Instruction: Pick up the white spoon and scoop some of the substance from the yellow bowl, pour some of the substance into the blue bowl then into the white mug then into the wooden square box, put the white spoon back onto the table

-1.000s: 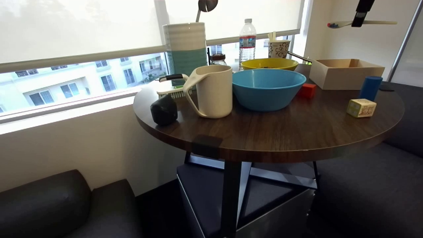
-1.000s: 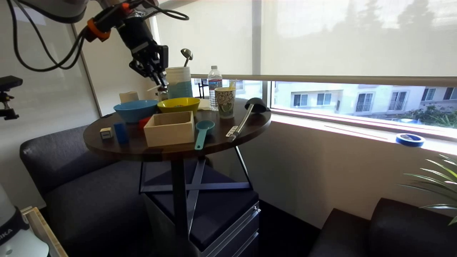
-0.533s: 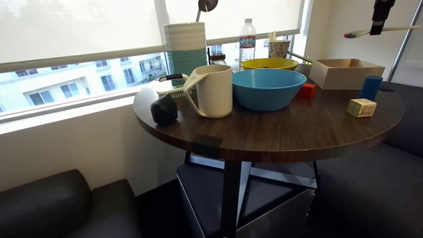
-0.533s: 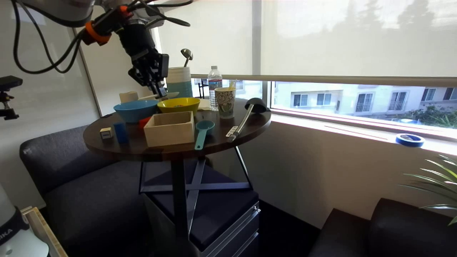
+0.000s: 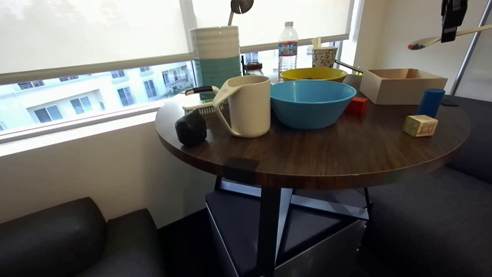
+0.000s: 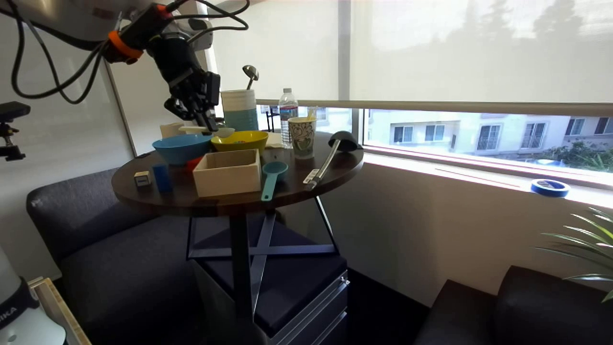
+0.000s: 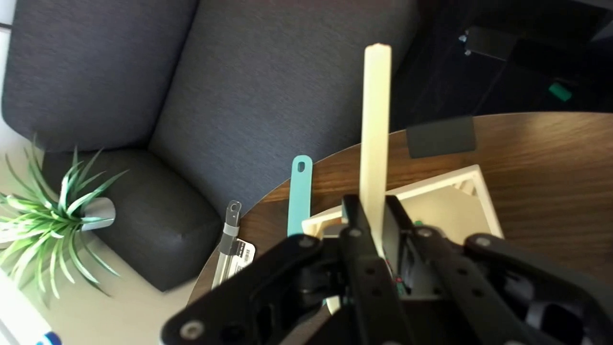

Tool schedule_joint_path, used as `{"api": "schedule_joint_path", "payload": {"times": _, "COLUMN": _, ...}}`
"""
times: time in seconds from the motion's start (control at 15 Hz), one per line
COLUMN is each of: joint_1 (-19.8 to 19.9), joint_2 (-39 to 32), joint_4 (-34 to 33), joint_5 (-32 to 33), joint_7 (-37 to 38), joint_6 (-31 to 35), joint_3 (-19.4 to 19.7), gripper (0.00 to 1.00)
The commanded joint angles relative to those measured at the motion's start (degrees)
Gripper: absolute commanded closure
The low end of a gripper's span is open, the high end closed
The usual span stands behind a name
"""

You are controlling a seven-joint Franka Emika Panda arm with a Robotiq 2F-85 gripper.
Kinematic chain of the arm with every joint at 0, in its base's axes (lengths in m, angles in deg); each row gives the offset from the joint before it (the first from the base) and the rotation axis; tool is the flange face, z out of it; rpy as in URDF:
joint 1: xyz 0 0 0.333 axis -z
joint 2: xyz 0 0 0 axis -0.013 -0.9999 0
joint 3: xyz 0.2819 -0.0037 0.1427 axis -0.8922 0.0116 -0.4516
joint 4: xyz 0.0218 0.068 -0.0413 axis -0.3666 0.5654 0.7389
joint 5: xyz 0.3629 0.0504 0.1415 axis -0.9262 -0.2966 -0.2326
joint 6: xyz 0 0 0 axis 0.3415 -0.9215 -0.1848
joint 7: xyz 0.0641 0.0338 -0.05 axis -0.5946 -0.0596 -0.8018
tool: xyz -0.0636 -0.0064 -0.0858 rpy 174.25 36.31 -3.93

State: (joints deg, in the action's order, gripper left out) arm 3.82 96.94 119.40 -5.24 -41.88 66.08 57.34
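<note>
One narrow hold by the fingers of the gripper on the white spoon, higher than the wooden square box; red and blue pieces in the spoon's lower end. Near the box, the blue bowl and the yellow bowl.

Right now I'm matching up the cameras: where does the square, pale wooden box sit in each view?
In an exterior view: pale wooden square box, upper right.
In an exterior view: box, left of centre.
Wrist view: box, low, right of centre, partly behind the black pincer.
Shared landmark: slim cream-white spoon.
</note>
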Motion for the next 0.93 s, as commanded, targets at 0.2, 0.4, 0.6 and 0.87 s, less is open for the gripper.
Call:
{"api": "schedule_joint_path", "payload": {"times": 0.2, "joint_1": -2.6, "joint_2": 0.4, "joint_4": 2.2, "joint_5": 8.8, "joint_7": 0.3, "joint_6": 0.4, "joint_3": -1.4, "gripper": 0.97}}
{"api": "schedule_joint_path", "payload": {"times": 0.4, "joint_1": -3.6, "joint_2": 0.5, "joint_4": 3.1, "joint_5": 12.5, "joint_7": -0.1, "joint_6": 0.5, "joint_3": -1.4, "gripper": 0.97}}
{"api": "schedule_joint_path", "payload": {"times": 0.6, "joint_1": -4.8, "joint_2": 0.6, "joint_4": 3.9, "joint_5": 16.0, "joint_7": -0.3, "joint_6": 0.6, "joint_3": -1.3, "gripper": 0.97}}
{"api": "schedule_joint_path", "payload": {"times": 0.87, "joint_1": -6.5, "joint_2": 0.9, "joint_4": 4.9, "joint_5": 21.1, "joint_7": -1.2, "joint_6": 1.1, "joint_3": -1.3, "gripper": 0.97}}
